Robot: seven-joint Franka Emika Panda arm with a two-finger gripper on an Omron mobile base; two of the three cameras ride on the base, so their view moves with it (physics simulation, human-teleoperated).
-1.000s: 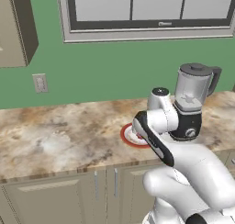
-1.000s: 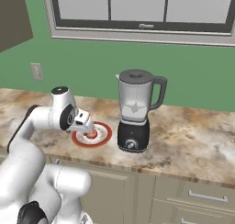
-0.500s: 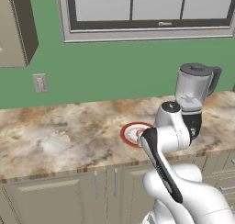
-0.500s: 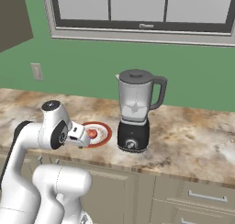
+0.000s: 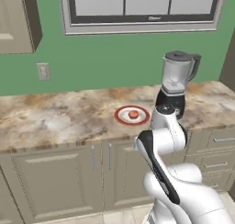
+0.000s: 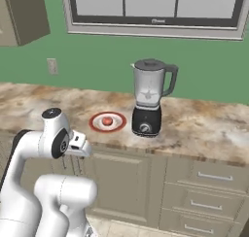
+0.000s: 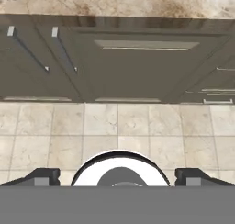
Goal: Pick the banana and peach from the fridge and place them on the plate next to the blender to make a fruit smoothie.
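The small round red-orange peach (image 5: 133, 114) sits in the middle of the flat white red-rimmed plate (image 5: 120, 116) just beside the black-based blender (image 5: 175, 83), while the gripper (image 7: 117, 176), jaws wide and empty, points down at the tiled floor (image 7: 117, 131), away from the marbled counter (image 5: 55, 120)

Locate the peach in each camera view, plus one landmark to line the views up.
Left base view: the peach sits on the plate, just right of centre, left of the blender.
Right base view: the peach is on the plate, left of centre, left of the blender.
Hand view: cabinet doors and floor tiles; no peach here.
Shared landmark: the blender.
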